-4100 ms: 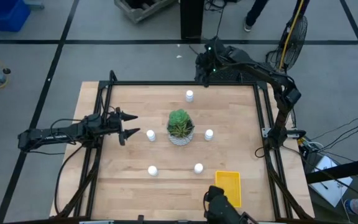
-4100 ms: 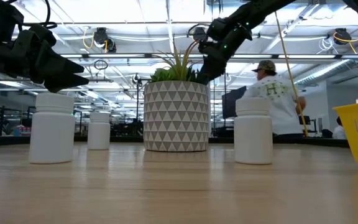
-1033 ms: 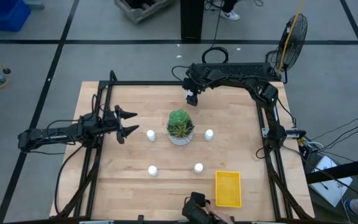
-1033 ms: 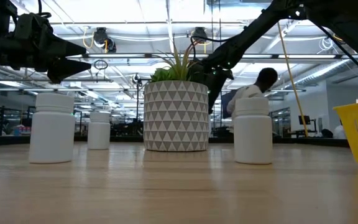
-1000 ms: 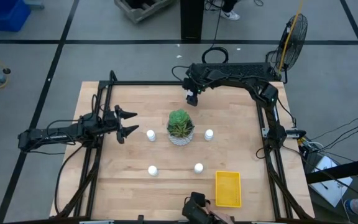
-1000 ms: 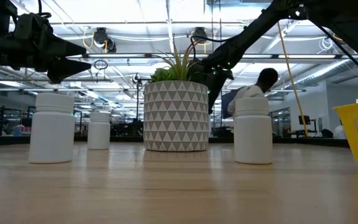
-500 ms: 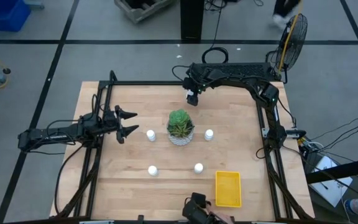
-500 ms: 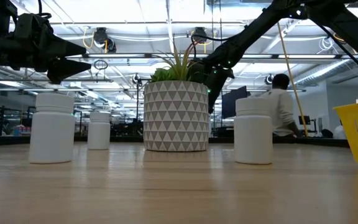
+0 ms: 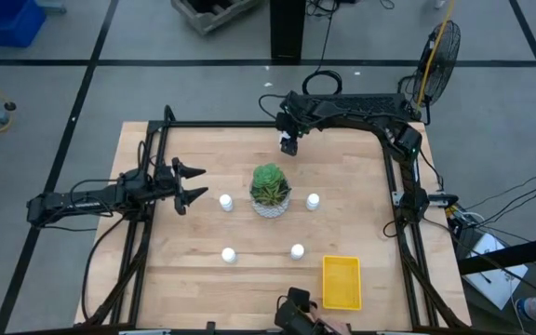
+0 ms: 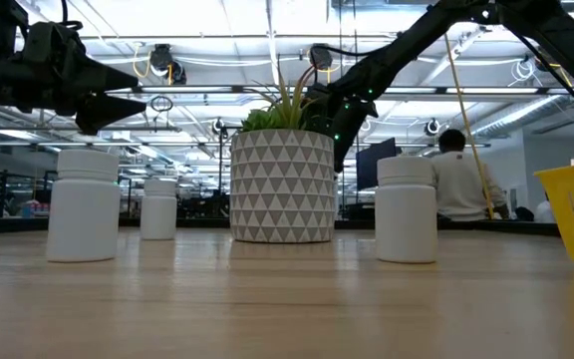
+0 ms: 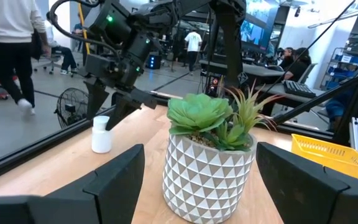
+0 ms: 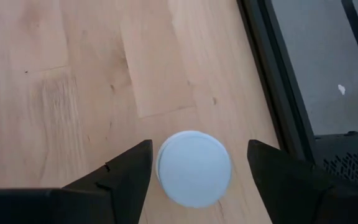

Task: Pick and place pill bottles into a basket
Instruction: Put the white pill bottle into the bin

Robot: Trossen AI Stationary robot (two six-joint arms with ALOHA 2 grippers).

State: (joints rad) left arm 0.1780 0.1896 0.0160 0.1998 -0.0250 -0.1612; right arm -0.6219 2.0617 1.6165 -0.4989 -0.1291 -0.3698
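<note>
The left gripper is held at the table's left side with its fingers spread wide and nothing between them; it waits beside the nearest pill bottle, from which it stands apart. Three more bottles are seen: one near the front, another beside the yellow basket, and one just right of the potted plant. The basket at the front right is judged to hold no bottles. The right gripper is poised over the fifth bottle at the table's far edge, behind the plant. In the right wrist view its fingers are seen parted on either side of the white cap, not yet touching it. The step in hand is judged to be the first grasp. Next, the fingers are to be closed squarely on the bottle, which is then to be lifted clear of the plant and carried to the basket
</note>
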